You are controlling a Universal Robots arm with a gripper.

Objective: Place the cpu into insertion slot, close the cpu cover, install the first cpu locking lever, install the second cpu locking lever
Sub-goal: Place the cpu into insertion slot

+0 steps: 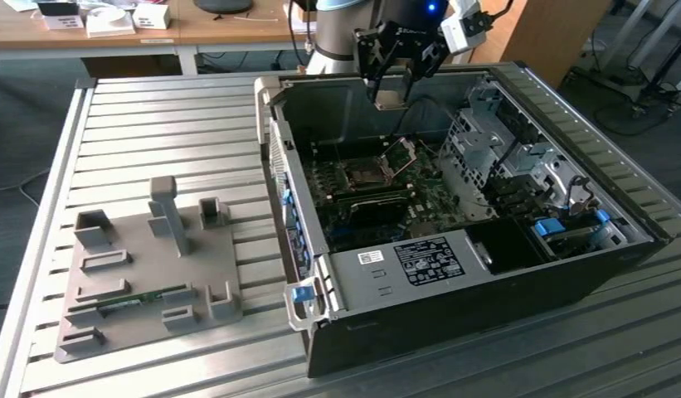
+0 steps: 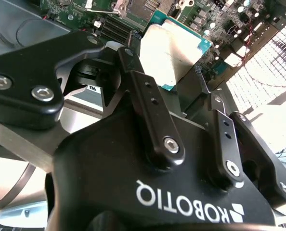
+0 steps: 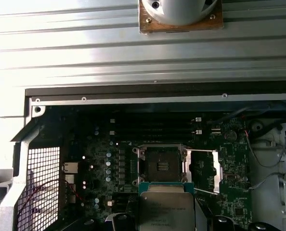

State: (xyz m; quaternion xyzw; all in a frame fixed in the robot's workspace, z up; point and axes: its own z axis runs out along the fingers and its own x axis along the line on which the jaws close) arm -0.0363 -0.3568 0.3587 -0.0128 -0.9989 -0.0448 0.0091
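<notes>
Grip: the end effector (image 2: 162, 62) is clenched on the cpu (image 2: 174, 50), with one black finger (image 2: 148, 103) against each of two opposite edges.
Held chip: in the first wrist view the cpu (image 3: 167, 211) hangs metal top up over the motherboard (image 3: 99, 168). It is just beside the edge of the insertion slot that lies away from the memory slots (image 3: 152, 127), and it is not seated.
Socket: the insertion slot (image 3: 162, 166) is uncovered, its dark centre inside a metal rim.
Hinged frame: the cpu cover (image 3: 215, 175) is swung open at one side of the slot. In the exterior view it stands tilted up off the board.
Height: in the exterior view the end effector (image 1: 390, 98) is well above the slot (image 1: 368, 176), near the far wall of the computer case (image 1: 429, 332).
Underneath: the case lies open on the slatted metal surface (image 1: 174, 133), toward its edge at the exterior view's right. A grey fixture plate (image 1: 141, 274) sits toward the opposite edge, near the front corner.
</notes>
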